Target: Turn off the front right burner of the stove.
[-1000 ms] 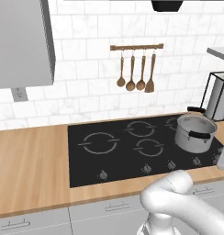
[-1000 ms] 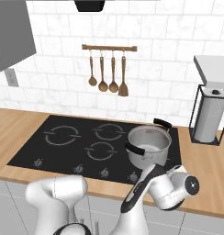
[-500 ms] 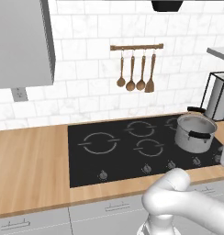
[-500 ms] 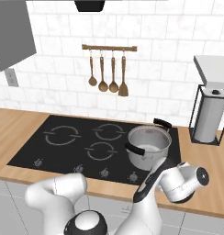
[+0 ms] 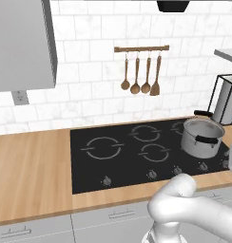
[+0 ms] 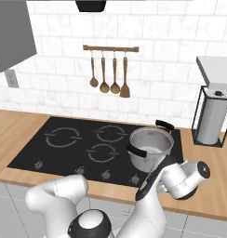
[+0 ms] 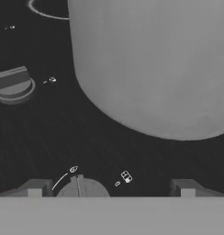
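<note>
On the black stove (image 5: 137, 152), the wide-parted gripper (image 7: 111, 188) straddles a knob (image 7: 81, 188) off-centre and risks bumping the close steel pot (image 7: 155, 64).

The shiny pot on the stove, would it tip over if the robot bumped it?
Probably not. The pot looks wide and squat, flat on the stove, so it should slide rather than tip. The black glass looks smooth, so a bump might skid it. Metal walls suggest it is stiff, not fragile.
</note>
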### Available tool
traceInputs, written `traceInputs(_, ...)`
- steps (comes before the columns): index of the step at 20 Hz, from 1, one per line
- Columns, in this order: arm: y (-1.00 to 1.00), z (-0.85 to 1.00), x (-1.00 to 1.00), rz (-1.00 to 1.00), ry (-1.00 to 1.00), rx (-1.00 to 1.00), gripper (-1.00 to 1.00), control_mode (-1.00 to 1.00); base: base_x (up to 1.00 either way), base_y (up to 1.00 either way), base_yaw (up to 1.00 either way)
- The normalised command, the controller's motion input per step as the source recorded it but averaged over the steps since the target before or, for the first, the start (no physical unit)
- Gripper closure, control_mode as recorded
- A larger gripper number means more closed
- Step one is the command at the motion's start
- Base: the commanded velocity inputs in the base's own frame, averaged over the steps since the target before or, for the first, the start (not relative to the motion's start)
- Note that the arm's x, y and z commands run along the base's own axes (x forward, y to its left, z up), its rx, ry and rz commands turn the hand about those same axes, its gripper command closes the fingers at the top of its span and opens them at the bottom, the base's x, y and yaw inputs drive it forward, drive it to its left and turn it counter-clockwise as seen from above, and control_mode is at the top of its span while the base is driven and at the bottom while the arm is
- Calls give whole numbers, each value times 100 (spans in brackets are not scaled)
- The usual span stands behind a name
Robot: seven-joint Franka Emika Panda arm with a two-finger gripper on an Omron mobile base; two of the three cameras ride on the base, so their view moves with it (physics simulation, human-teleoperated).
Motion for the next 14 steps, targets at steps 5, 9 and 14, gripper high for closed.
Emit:
traceInputs(5,-31,-30,0,0,13,0,-100,-100,0,0,0)
traceInputs(9,-34,-19,-9,0,12,0,-100,-100,0,0,0)
traceInputs(14,-8,-15,-13,0,9,0,-100,-100,0,0,0)
